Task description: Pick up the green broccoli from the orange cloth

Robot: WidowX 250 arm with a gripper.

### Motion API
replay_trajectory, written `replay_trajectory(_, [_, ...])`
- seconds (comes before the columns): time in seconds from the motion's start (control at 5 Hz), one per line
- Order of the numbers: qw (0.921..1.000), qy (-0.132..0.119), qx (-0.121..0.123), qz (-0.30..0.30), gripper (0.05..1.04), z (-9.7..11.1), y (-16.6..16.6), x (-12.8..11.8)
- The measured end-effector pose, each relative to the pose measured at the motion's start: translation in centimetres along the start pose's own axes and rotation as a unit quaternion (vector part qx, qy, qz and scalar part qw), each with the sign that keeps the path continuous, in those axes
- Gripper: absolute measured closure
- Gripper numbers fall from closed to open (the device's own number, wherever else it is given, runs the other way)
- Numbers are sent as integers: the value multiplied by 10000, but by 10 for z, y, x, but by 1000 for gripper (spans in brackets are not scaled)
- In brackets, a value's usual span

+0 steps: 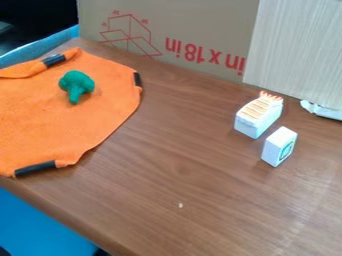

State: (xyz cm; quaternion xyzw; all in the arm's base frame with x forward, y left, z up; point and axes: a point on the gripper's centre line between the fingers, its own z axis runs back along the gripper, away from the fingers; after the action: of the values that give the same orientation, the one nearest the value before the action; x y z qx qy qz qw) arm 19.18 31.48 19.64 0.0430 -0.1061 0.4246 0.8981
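Note:
An orange cloth (67, 120) lies spread over the left part of the brown table (180, 175), with dark bands at several of its edges. On its upper part rests a green broccoli-shaped toy (77, 84). Toward the right stand two white blocks. The larger one (257, 116) has a tan striped top and orange tips at its far end; the smaller one (279, 146) stands just in front of it, a dark green mark on its side.
A cardboard box (194, 30) with red print stands along the back edge. Beside it at the back right is a pale wood-grained panel (297, 50), with a torn white piece (322, 110) at its foot. Something blue (40, 225) lies below the table's front left edge.

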Motion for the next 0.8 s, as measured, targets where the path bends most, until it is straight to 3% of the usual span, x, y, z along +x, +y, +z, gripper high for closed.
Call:
replay_trajectory(0.2, [9999, 166, -24, 17, 83, -13, 1, -1])
replay_trajectory(0.6, [9991, 216, -22, -375, 83, -43, -14, -10])
replay_trajectory(0.8, [9977, 28, -74, -666, 83, -44, -29, -18])
